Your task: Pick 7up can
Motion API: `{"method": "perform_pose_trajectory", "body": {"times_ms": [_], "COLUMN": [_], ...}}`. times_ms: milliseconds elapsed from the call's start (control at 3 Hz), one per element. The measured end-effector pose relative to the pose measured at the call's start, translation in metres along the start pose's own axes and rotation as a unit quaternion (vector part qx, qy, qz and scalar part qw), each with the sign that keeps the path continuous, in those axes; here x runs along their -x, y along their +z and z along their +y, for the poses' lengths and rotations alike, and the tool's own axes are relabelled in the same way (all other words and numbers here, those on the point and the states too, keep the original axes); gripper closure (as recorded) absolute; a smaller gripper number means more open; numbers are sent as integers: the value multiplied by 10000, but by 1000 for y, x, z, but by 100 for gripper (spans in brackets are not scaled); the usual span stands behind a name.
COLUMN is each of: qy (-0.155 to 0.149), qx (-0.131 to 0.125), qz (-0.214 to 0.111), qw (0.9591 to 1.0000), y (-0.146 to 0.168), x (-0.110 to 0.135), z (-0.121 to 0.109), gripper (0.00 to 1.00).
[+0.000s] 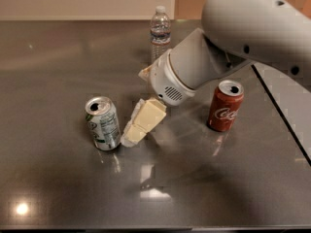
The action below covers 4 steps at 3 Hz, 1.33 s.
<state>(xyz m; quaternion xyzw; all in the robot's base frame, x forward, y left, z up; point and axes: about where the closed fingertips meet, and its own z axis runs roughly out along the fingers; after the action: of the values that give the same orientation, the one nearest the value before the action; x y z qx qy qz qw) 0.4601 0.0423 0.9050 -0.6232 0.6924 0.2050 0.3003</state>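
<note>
The 7up can point(102, 123) stands upright on the dark metal table point(58, 72), left of centre; it is silver-white with green markings and its top is opened. My gripper point(140, 123), cream-coloured at the end of the large white arm point(228, 38), hangs low over the table just right of the can, a small gap from it. It holds nothing that I can see.
A red Coca-Cola can point(225, 106) stands upright to the right of the arm. A clear plastic water bottle point(160, 32) stands at the back, partly behind the arm. The table's right edge point(282, 110) runs diagonally at the right.
</note>
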Motion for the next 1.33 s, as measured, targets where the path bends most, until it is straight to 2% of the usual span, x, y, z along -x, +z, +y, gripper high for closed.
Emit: {"method": "perform_pose_trajectory", "body": {"times_ms": [667, 1000, 1333], "qy": [-81, -111, -133], "qx": [227, 357, 502], "qz": [-376, -457, -471], "qw": [9990, 9983, 9975], "y": [35, 47, 56], "x": [29, 39, 44], "z": [10, 16, 22], "gripper": [0, 0, 17]}}
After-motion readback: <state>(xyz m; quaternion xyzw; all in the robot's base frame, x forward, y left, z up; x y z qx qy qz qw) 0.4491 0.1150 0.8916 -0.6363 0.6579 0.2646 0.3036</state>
